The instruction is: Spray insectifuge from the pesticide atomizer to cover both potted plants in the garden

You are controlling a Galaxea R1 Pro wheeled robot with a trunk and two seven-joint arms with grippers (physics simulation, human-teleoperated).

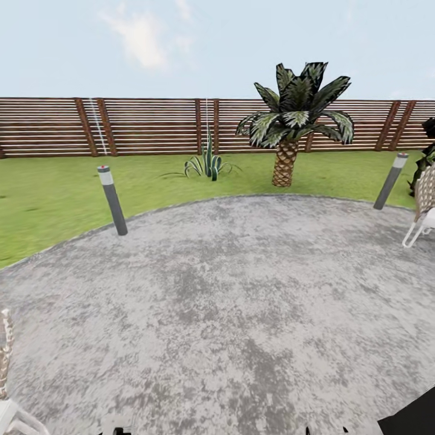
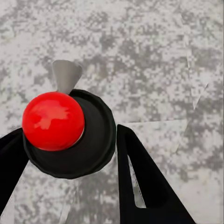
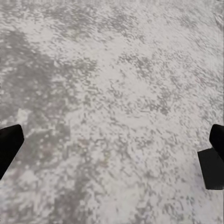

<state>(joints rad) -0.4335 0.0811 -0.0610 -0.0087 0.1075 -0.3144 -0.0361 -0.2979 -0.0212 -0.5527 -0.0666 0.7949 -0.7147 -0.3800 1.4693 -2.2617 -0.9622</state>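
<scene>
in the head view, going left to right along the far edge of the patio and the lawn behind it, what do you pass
grey bollard lamp → long-leaved striped clump → tall palm → second bollard lamp → wicker seat at the right edge

Patio (image 1: 229, 314) mottled grey. Lawn (image 1: 54, 193) green. Fence (image 1: 151, 127) brown slats. Bollards (image 1: 113, 200) dark grey, pale caps. Red ball (image 2: 52, 120) on black disc (image 2: 88, 140). Tool fingers (image 2: 144, 182) black.
</scene>
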